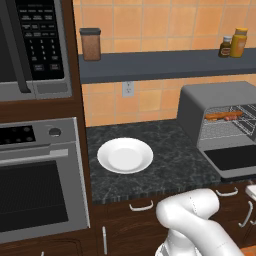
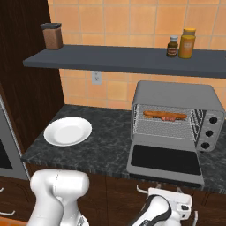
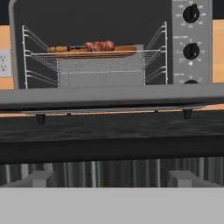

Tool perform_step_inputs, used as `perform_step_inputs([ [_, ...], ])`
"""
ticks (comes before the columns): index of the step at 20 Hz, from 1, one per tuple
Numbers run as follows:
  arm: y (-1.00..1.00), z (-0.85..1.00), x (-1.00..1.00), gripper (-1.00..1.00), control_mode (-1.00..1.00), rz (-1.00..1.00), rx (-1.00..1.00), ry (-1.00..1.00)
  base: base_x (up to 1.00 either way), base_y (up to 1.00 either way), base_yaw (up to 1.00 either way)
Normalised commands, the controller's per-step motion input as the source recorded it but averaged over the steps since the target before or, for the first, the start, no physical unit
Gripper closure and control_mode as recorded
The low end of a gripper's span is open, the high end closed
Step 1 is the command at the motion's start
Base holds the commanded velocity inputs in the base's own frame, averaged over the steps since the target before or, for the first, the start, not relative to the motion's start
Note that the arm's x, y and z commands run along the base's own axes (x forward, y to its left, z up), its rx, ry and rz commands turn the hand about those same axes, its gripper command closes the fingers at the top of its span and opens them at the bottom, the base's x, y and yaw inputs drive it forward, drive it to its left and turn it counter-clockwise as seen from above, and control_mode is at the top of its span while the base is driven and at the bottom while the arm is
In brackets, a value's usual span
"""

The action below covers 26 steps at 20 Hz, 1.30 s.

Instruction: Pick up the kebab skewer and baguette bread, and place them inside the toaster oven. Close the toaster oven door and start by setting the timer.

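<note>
Inside toaster oven (image 2: 176, 95) rack: baguette bread (image 2: 152, 114) w/ kebab skewer (image 2: 173, 118); end effector (image 3: 112, 178) fingers apart.

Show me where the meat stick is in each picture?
Left base view: skewer at far right, on the rack in the open toaster oven.
Right base view: right of centre, on the rack.
Hand view: upper middle, meat chunks on the rack.
Shared landmark: the baguette beside it.

Hand view low, perhaps facing toaster oven (image 3: 109, 52)
</note>
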Motion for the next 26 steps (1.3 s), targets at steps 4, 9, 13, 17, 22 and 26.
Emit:
perform_step_inputs([
  [4, 0.03, 0.02, 0.2, -1.0, -1.0, 0.0, 0.0, 0.0, 0.0, 0.0, 0.0],
  [9, 0.04, 0.14, 0.2, -1.0, -1.0, 0.0, 0.0, 0.0, 0.0, 0.0, 0.0],
  [13, 0.13, 0.29, 0.17, -1.0, -1.0, 0.0, 0.0, 0.0, 0.0, 0.0, 0.0],
  [17, 0.18, 0.27, 0.19, -1.0, -1.0, 0.0, 0.0, 0.0, 0.0, 0.0, 0.0],
  [22, 0.11, 0.3, 0.11, -1.0, -1.0, 0.0, 0.0, 0.0, 0.0, 0.0, 0.0],
  [26, 0.09, 0.4, 0.16, -1.0, -1.0, 0.0, 0.0, 0.0, 0.0, 0.0, 0.0],
])
